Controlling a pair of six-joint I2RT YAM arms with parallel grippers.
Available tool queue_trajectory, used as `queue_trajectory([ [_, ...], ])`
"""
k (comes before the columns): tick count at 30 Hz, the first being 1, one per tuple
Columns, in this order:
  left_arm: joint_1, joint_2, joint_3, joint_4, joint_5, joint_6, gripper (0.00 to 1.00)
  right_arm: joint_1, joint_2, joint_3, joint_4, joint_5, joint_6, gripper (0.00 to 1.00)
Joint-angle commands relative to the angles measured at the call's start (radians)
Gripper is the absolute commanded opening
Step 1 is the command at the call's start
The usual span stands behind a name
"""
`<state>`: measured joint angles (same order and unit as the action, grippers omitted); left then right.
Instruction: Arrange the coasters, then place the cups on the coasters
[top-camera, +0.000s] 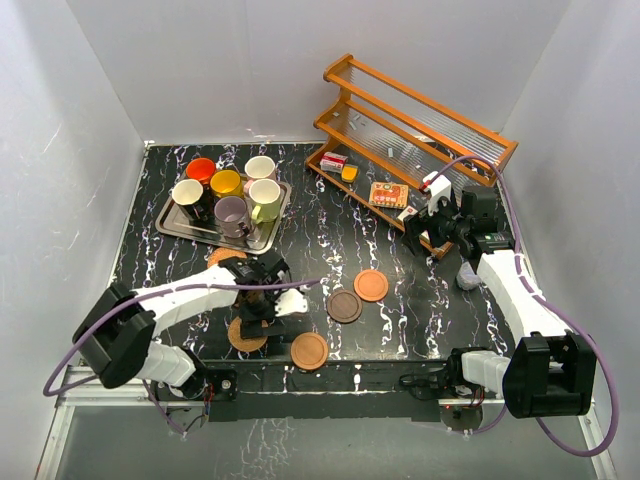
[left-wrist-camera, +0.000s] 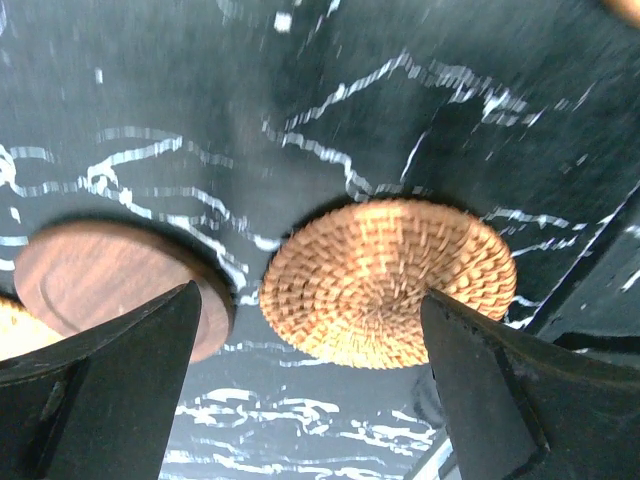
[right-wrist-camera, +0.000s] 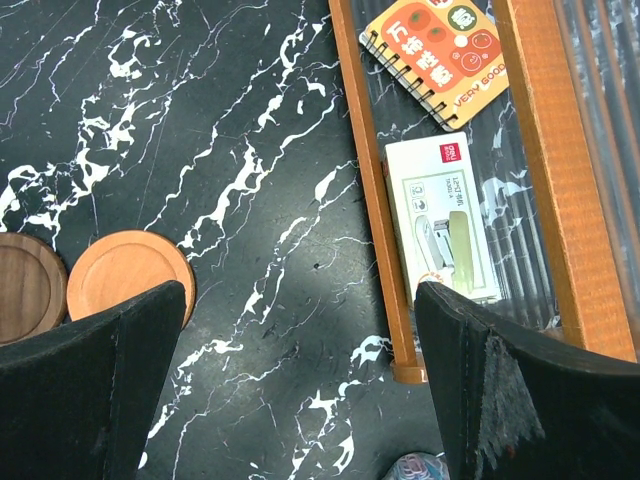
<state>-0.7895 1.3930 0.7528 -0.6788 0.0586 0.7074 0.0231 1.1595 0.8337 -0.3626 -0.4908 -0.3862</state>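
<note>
Several mugs, among them orange (top-camera: 201, 169), yellow (top-camera: 225, 183) and lilac (top-camera: 232, 212), stand on a metal tray (top-camera: 175, 228) at the back left. Coasters lie on the black marble table: a woven one (top-camera: 309, 351) (left-wrist-camera: 388, 280), a brown wood one (top-camera: 247, 335) (left-wrist-camera: 110, 290), a dark one (top-camera: 345, 306) (right-wrist-camera: 25, 285), an orange-brown one (top-camera: 371, 285) (right-wrist-camera: 125, 275), and one half hidden under the left arm (top-camera: 224, 256). My left gripper (top-camera: 258, 300) (left-wrist-camera: 310, 400) hangs open just above the table beside the woven coaster, holding nothing. My right gripper (top-camera: 430, 215) (right-wrist-camera: 300, 400) is open and empty near the rack's foot.
A wooden rack (top-camera: 420, 120) (right-wrist-camera: 375, 200) stands at the back right with a notebook (right-wrist-camera: 440, 50) and a white box (right-wrist-camera: 440, 215) on its lowest shelf. A small pale object (top-camera: 467, 275) lies by the right arm. The table's front edge (left-wrist-camera: 590, 290) is close to the woven coaster.
</note>
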Motion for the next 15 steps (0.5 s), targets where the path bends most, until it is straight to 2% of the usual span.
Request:
queue_trajectory([
  [1,0.029,-0.087,-0.04,-0.078,-0.079,0.007,0.9,-0.006,-0.021,0.008,0.049,-0.018,0.009,0.98],
  [8,0.04,-0.181,-0.082,-0.093,-0.127,-0.009,0.91,-0.006,-0.019,0.01,0.047,-0.027,0.012,0.98],
  [15,0.052,-0.232,-0.148,-0.002,-0.229,-0.03,0.91,-0.006,-0.025,0.01,0.047,-0.032,0.012,0.98],
])
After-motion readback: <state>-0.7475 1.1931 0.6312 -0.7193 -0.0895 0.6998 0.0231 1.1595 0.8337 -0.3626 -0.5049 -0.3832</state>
